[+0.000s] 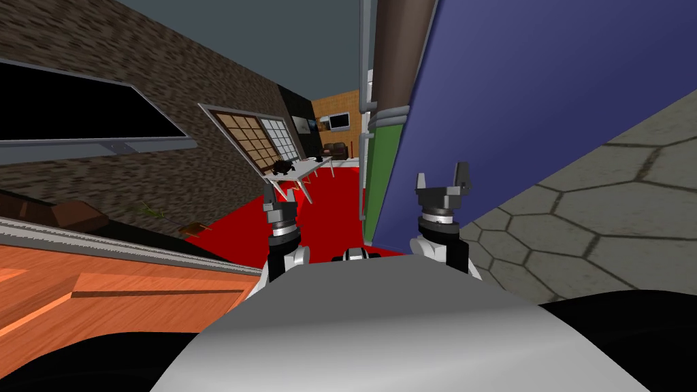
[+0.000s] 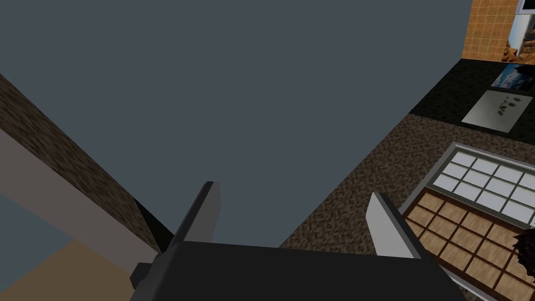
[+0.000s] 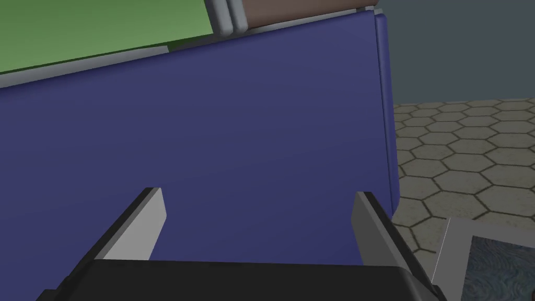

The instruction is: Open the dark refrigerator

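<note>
The refrigerator (image 1: 544, 88) rises right of centre as a tall box, showing a broad dark blue side. Its front edge carries a green lower door (image 1: 384, 177) and a brown upper door (image 1: 401, 47), each with a grey vertical handle (image 1: 366, 102). My right gripper (image 1: 441, 178) is open, close in front of the blue side with nothing between its fingers. The right wrist view shows that blue side (image 3: 235, 146) beyond the gripper (image 3: 257, 192), with the green door (image 3: 94, 31) and grey handles (image 3: 230, 15) past it. My left gripper (image 1: 281, 197) is open too (image 2: 293, 190), held up beside the right one.
An orange wooden counter (image 1: 102, 292) lies close on my left. Red floor (image 1: 327, 204) runs ahead to a white table (image 1: 299, 170) with dark things on it. A hexagon-tiled wall (image 1: 599, 218) stands right of the refrigerator. A framed picture (image 3: 491, 261) hangs there.
</note>
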Available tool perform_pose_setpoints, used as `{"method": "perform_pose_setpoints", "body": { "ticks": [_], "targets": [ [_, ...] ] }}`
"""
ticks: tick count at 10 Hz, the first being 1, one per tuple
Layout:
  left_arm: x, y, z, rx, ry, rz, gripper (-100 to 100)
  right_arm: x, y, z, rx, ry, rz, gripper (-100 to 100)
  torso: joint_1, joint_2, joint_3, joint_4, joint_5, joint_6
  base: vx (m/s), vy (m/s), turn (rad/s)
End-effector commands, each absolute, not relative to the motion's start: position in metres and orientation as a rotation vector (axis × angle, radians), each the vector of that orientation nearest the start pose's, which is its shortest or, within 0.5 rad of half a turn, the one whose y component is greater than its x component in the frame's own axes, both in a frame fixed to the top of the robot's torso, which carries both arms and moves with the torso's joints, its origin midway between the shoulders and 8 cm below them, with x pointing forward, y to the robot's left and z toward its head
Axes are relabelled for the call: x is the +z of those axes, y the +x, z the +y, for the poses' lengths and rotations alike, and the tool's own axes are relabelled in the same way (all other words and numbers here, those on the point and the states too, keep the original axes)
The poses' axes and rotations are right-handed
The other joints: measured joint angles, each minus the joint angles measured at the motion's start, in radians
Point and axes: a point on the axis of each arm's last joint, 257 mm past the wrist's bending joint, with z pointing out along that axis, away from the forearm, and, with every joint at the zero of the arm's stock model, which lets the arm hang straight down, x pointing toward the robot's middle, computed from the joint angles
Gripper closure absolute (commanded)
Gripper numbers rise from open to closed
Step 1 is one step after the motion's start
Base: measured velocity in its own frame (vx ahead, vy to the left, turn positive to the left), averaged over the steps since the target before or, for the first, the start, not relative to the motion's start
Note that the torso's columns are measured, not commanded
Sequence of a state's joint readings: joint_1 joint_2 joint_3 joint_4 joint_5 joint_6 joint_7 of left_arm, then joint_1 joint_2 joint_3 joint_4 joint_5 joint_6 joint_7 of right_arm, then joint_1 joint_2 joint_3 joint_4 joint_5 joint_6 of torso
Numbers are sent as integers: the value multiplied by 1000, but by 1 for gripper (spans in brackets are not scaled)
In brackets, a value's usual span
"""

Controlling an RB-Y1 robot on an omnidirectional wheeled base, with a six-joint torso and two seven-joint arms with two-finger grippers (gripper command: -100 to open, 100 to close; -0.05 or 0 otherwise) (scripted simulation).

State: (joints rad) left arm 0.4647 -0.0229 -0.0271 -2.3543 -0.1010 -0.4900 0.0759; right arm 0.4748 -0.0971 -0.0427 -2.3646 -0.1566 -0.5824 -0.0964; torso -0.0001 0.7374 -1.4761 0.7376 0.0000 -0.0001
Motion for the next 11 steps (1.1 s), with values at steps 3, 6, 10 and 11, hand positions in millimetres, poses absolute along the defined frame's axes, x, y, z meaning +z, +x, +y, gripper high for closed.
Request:
{"method": "perform_pose_setpoints", "body": {
  "ticks": [3,6,10,11],
  "targets": [
    [66,334,254,-1366,-565,567,0,130,281,-286,1677,432,272,-100,0,1,0,1,0,0,8,-6,83],
    [66,334,254,-1366,-565,567,0,143,273,-293,1750,417,184,-100,0,0,0,0,0,0,8,-8,68],
    [66,334,254,-1366,-565,567,0,166,254,-302,1871,363,19,-100,0,0,0,0,0,0,7,-9,85],
    [66,334,254,-1366,-565,567,0,177,244,-304,1918,319,-54,-100,0,0,0,0,0,0,12,-8,112]
  ]
}}
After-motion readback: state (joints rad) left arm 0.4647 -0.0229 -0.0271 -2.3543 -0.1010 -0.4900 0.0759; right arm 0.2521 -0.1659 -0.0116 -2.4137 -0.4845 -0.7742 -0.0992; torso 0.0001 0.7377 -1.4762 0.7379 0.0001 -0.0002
